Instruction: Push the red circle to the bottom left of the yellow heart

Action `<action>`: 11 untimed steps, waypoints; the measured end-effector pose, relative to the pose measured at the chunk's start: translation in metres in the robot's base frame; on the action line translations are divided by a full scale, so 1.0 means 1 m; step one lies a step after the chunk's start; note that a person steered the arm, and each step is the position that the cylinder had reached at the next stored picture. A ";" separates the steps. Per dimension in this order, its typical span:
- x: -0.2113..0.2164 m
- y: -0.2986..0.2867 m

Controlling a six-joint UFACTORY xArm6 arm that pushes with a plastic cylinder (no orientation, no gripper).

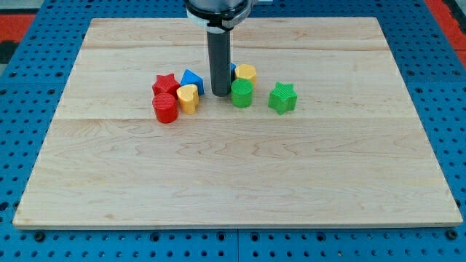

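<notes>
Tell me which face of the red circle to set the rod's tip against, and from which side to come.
Set my tip on the red circle's lower-left wall, if at all. It already touches the yellow heart on that block's lower left, so little is probably needed. Its round wall may slip off a push that is not centred. The red star crowds it from above, so come in carefully from the lower left.

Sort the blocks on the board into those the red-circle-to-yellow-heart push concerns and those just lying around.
Part of the job:
red circle
yellow heart, touching the red circle's right side
my tip, between the yellow heart and the green cylinder

Just lying about:
red star
blue block
green cylinder
yellow cylinder
green star
wooden board
</notes>
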State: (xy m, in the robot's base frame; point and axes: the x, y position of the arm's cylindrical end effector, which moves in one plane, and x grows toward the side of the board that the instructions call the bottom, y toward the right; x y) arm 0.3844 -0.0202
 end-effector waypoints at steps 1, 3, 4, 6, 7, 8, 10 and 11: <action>0.000 0.023; -0.033 -0.055; -0.069 -0.062; -0.060 -0.141; -0.043 -0.097; -0.007 -0.095; 0.065 -0.092; 0.071 -0.084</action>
